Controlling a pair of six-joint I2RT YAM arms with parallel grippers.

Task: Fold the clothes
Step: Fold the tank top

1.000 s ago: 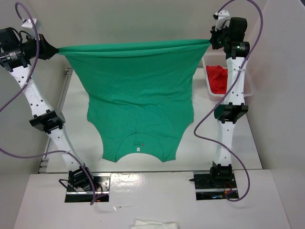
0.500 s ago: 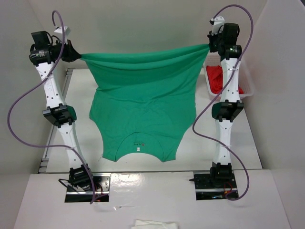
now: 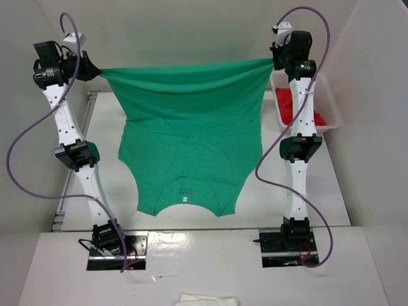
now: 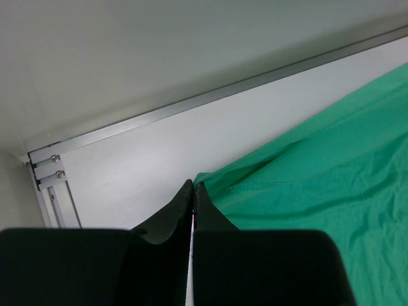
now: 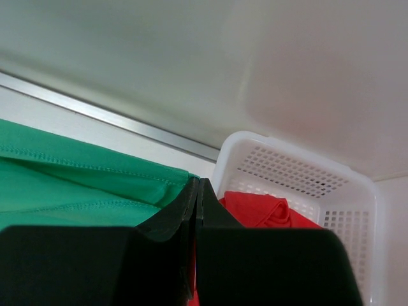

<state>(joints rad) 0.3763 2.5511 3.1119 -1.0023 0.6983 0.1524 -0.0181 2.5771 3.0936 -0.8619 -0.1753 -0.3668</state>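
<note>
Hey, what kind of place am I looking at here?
Probably a lab test cell for robot laundry folding, not a home: white panels box in a table, two bolted-down arms stretch a green T-shirt between them, and a white plastic basket holds a red garment.

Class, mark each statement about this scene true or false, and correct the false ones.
1. The left gripper and the right gripper are each shut on a corner of the T-shirt. True.
2. The red garment lies on the table. False: it is in the white basket.
3. The T-shirt is folded in half. False: it is stretched out, unfolded, between the grippers.
4. The neck label is at the shirt's near end. True.
5. The basket stands on the left arm's side. False: it stands on the right arm's side.
</note>
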